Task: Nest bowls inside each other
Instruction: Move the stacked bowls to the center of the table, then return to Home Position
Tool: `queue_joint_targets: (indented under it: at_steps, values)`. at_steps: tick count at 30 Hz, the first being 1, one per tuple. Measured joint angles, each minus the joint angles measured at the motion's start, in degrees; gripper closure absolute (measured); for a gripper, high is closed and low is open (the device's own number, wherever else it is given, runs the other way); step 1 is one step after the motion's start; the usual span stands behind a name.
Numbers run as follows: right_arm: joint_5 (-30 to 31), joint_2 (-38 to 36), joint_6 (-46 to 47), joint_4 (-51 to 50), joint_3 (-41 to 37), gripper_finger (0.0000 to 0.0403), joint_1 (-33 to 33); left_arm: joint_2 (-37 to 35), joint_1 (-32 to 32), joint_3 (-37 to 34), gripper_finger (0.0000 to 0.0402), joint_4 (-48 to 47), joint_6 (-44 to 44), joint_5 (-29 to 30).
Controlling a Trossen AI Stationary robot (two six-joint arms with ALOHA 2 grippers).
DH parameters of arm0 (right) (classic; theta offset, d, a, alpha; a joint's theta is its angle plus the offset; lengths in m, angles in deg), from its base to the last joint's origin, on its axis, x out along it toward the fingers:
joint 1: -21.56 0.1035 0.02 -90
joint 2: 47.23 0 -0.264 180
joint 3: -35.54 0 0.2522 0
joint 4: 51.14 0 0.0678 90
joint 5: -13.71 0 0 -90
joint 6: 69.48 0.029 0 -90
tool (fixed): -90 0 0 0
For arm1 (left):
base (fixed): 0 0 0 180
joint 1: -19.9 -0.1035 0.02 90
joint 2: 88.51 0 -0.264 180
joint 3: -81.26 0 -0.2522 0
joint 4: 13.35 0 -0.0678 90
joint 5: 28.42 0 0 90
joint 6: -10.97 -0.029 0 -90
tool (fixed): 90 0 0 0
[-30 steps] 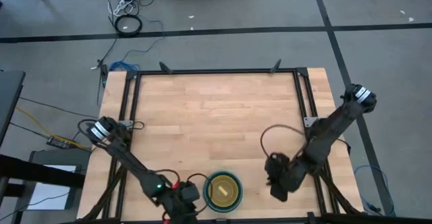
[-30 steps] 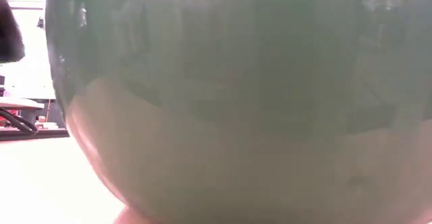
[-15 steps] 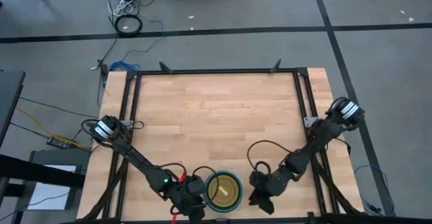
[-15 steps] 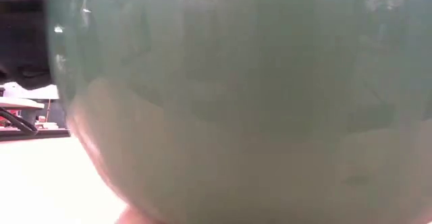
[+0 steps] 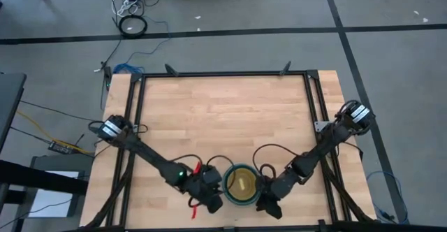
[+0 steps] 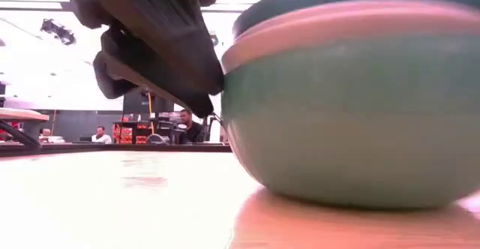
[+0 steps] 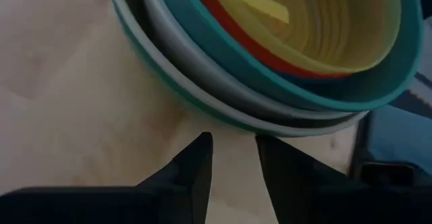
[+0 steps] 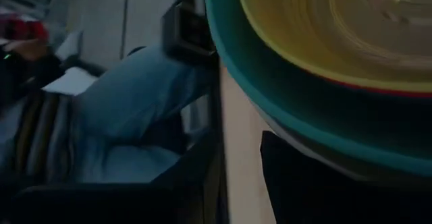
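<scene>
The bowls (image 5: pixel 239 184) stand nested in one stack near the table's near edge, resting on the wood by the green outer bowl's (image 6: pixel 352 129) bottom. Inside it the left wrist view shows a white, a grey, a teal (image 7: pixel 270 75), a red and a yellow bowl (image 7: pixel 337 28). My left gripper (image 5: pixel 215 193) (image 7: pixel 233 140) is open at the stack's left side. At the stack's right side my right gripper (image 5: pixel 264 203) (image 8: pixel 239 140) is also open, and the stack's wall overhangs one of its fingers. My left gripper meets the green bowl's left wall just under the rims (image 6: pixel 220 84) with its fingertips, slanting down from the table's left. The fingers are parted, with nothing between them. The stack stays upright on the table. My right gripper has one finger (image 8: pixel 304 177) under the stack's right wall; I cannot tell whether it touches.
Bare wood (image 5: pixel 223 113) stretches from the stack to the far edge, inside the black frame rails (image 5: pixel 133 120). The table's near edge lies just behind both grippers. A person's blue trouser leg (image 8: pixel 135 96) shows off the near edge, and people (image 6: pixel 187 125) sit in the room beyond.
My left gripper has swung toward the table's right and far side, up against the stack. My right gripper has come down and toward the left, to the stack's other side. The stack has slid away from the near edge, slightly rightward, staying upright.
</scene>
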Motion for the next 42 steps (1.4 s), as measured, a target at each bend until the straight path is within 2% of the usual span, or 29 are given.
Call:
queue_joint_targets:
  at_steps: [5, 11, 14, 21, 24, 27, 31, 35, 39, 42]
  values:
    - [4.21, -0.79, -2.76, -4.43, 0.10, 0.0303, -2.38, -0.09, -3.27, -0.11, 0.0269, -2.65, -0.99, -0.32]
    - [15.37, -0.36, -6.41, -6.64, 0.15, 0.0303, -7.28, -1.30, -4.04, 0.10, 0.0269, -6.42, 1.95, 1.41]
    - [18.24, -0.36, -7.49, -6.69, 0.15, 0.0303, -10.76, -2.47, -3.95, 0.17, 0.0269, -6.22, 1.69, 1.18]
    - [15.80, -0.36, -12.52, -5.65, 0.15, 0.0302, -16.99, -4.90, -3.74, 0.83, 0.0269, -5.55, 0.15, 1.57]
    - [12.12, -0.40, -15.46, -3.09, 0.15, 0.0302, -15.92, -6.33, -3.27, 0.79, 0.0269, -5.92, -0.16, 1.65]
    - [9.68, -0.82, -18.39, 0.80, 0.15, 0.0302, -13.39, -9.06, -2.54, 0.79, 0.0269, -5.25, -2.18, 4.65]
    - [9.50, -4.84, -24.43, 4.77, 0.11, 0.0302, -10.43, -14.31, -1.91, 0.79, 0.0269, -2.86, -8.87, 10.17]
    - [8.81, -12.05, -35.69, 10.88, 0.11, 0.0302, -9.30, -20.26, -1.62, 0.79, 0.0269, 4.12, -22.52, 15.32]
    - [8.33, -21.74, -49.55, 16.56, 0.15, 0.0302, -8.10, -24.66, -1.62, 0.79, 0.0269, 13.46, -37.03, 16.19]
    - [7.89, -29.56, -60.65, 16.16, 0.17, 0.0302, -6.81, -25.97, -1.57, 0.81, 0.0269, 21.30, -42.74, 15.86]
